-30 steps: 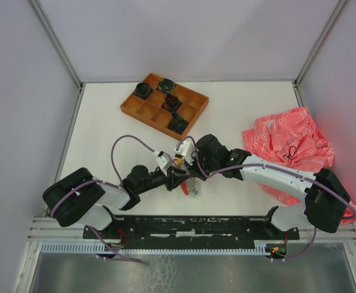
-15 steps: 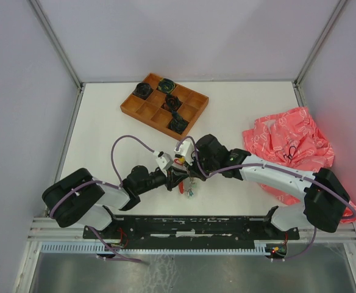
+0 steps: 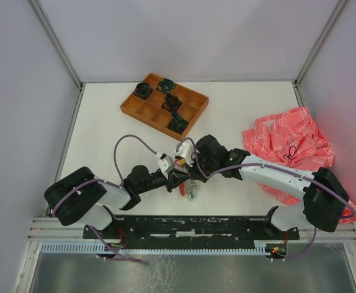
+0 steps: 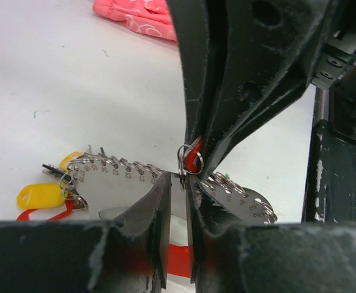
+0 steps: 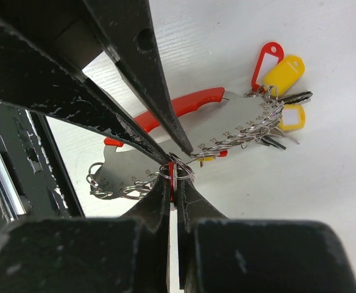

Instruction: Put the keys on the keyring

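The keyring is a grey numbered metal crescent edged with small hooks, with a red handle. My left gripper is shut on the plate's hooked edge. My right gripper is shut on a red-tagged key; its split ring touches the plate's edge just beside the left fingertips. Yellow-tagged keys and a red-tagged one hang at the plate's far end. In the top view both grippers meet over the keyring, near the front middle of the table.
A wooden compartment tray with dark coiled bundles sits at the back. A crumpled pink bag lies at the right. The enclosure walls stand close on both sides.
My left gripper's jaws have narrowed onto the keyring plate. Both arms have stayed almost in place, and the right gripper still holds the red tag.
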Robot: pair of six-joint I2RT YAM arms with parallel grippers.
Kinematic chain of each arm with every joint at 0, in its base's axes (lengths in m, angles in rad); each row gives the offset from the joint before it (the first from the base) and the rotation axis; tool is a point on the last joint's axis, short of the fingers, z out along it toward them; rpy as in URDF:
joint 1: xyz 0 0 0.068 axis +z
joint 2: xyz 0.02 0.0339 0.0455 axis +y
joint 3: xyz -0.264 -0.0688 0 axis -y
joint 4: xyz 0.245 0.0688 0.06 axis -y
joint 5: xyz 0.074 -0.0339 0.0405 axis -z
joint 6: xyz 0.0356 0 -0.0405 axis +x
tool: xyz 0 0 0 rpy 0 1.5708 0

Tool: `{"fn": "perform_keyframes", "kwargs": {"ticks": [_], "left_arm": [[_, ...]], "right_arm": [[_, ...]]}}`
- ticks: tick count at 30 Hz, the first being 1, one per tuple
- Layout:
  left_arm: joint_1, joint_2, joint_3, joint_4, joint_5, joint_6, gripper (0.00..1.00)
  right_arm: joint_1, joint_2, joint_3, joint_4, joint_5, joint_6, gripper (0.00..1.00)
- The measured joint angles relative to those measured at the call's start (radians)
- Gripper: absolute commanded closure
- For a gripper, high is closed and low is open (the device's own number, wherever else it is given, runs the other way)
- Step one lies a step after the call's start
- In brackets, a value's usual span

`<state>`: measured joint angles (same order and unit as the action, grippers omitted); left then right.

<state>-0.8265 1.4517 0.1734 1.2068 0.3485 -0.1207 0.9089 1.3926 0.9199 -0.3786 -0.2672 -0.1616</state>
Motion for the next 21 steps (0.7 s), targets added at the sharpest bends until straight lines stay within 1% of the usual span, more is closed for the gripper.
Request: {"fn": "perform_keyframes", "kwargs": {"ticks": [3,4,10,15,18,21], "left_arm": [[0.000,0.014,0.013,-0.006,0.025,0.016,0.95],[0.000,0.017,0.018,-0.012,0.033,0.021,0.97],[0.000,0.018,0.037,-0.053,0.064,0.051,0.97],[0.000,-0.014,0.037,-0.085,0.076,0.096,0.97],[-0.006,-0.039,0.037,-0.104,0.072,0.125,0.97],[-0.040,-0.077,0.037,-0.146,0.061,0.180,0.97]], "right_arm": [[-0.002,0.001,0.000,-0.010,-0.002,-0.001,0.99],[-0.002,0.001,0.000,-0.013,-0.002,-0.001,0.99],[-0.007,0.001,0.000,-0.037,-0.001,-0.003,0.99],[-0.071,0.005,0.004,-0.073,-0.013,0.017,0.99],[-0.100,0.033,0.033,-0.113,-0.022,0.035,0.99],[-0.106,0.078,0.069,-0.145,-0.030,0.050,0.99]]}}
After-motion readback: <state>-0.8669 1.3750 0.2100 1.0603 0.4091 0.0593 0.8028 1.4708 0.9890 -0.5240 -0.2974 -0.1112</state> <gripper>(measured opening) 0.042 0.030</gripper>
